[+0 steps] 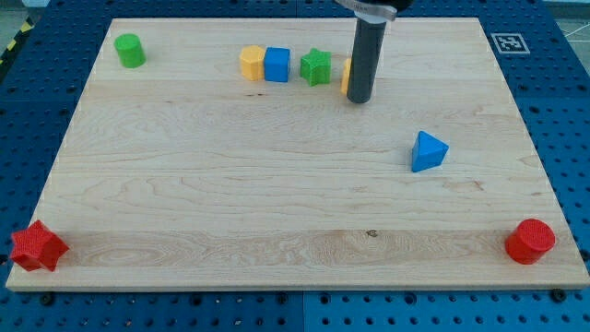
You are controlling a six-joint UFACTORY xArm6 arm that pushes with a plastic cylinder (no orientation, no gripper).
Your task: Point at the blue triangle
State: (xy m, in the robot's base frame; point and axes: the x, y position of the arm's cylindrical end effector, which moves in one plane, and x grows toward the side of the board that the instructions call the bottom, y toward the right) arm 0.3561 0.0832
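Tip well short of the blue triangle

Nearest me, the blue triangle (429, 151) sits right of the board's centre, untouched; farther up and to its left, my tip (359, 100) stands beside a half-hidden yellow block (346, 77), a bare rod with no jaws.

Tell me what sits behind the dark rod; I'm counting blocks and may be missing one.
A sliver of a yellow-orange block shows at the rod's left edge, just above my tip. The rod covers the rest, so its shape cannot be told.
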